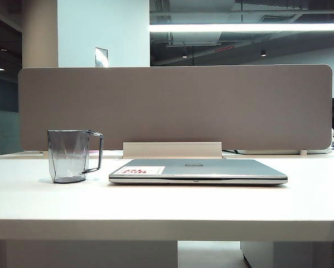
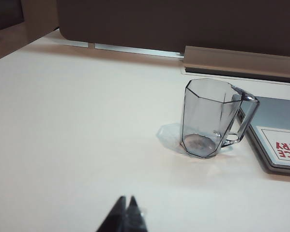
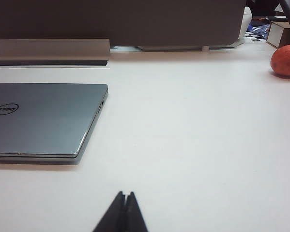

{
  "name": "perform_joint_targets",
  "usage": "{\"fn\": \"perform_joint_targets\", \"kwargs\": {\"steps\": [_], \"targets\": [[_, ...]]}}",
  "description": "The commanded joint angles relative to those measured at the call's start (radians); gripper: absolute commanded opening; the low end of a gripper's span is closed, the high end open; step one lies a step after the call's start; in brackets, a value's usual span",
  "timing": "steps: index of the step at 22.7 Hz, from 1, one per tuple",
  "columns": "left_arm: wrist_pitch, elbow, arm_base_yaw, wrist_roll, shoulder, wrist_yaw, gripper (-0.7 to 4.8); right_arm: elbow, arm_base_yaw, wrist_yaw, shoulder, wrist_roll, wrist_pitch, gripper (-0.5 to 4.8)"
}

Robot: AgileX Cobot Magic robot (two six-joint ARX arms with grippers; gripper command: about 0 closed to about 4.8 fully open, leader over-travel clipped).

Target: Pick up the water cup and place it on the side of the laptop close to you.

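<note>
The cup stands upright near the desk's left edge, just beside the closed laptop. Both end effectors, left and right, are closed, empty, well short. Its slick facets could slip; the handle might knock the laptop.

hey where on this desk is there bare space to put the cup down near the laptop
Bare white desk runs along the near edge of the closed silver-grey laptop. More lies beyond its right edge, toward an orange ball. It is tightest where the smoky-grey faceted plastic mug stands at its left. The left gripper and right gripper hang shut, short of both.
</note>
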Motion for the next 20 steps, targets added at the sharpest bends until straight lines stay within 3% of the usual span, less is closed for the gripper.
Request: {"fn": "perform_joint_targets", "kwargs": {"steps": [1,16,20], "targets": [[0.013,0.003,0.0,-0.002,0.001,0.0,-0.03,-0.006,0.0,-0.002,-0.002,-0.003,0.013,-0.01],[0.016,0.003,0.0,-0.003,0.001,0.011,-0.03,-0.006,0.0,-0.01,-0.002,0.001,0.018,-0.01],[0.029,0.003,-0.003,-0.006,0.001,0.058,-0.04,-0.005,0.001,-0.061,-0.002,0.109,0.021,-0.01]]}}
